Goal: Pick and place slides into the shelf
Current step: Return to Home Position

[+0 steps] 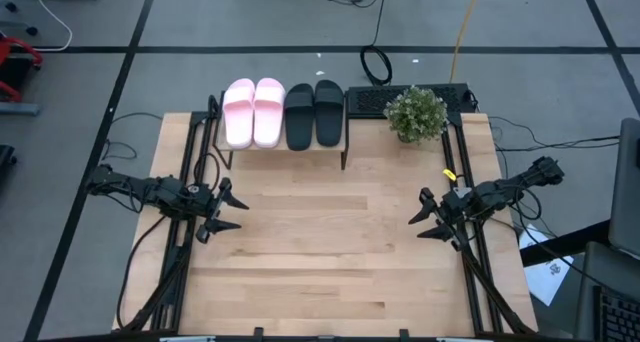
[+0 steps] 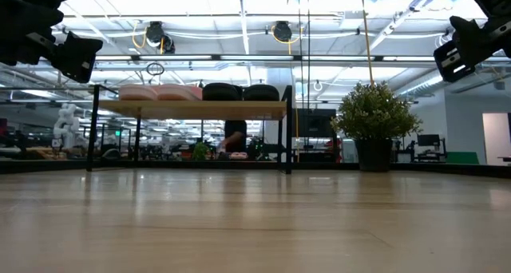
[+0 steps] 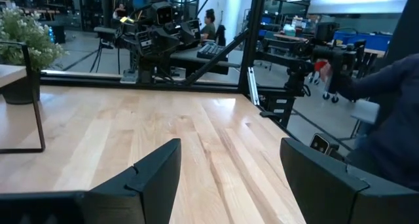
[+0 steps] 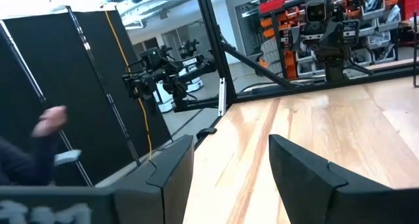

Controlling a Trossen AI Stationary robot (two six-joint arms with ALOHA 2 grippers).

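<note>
High view: the shelf [image 1: 283,148] stands at the far edge of the table [image 1: 330,262]. It carries all four slides side by side, toes outward: the pink slides [image 1: 253,112] on the left, the black slides [image 1: 314,114] on the right. A potted plant [image 1: 416,113] stands just beside the shelf. The left gripper [image 1: 243,215] and right gripper [image 1: 418,220] sit at opposite table edges, well apart from the shelf. Low view: both pairs rest on the top board, and both arms hang high. Left wrist view: the fingers [image 3: 147,178] are spread wide, with nothing between them. Right wrist view: the fingers [image 4: 171,171] are spread less wide and empty.
</note>
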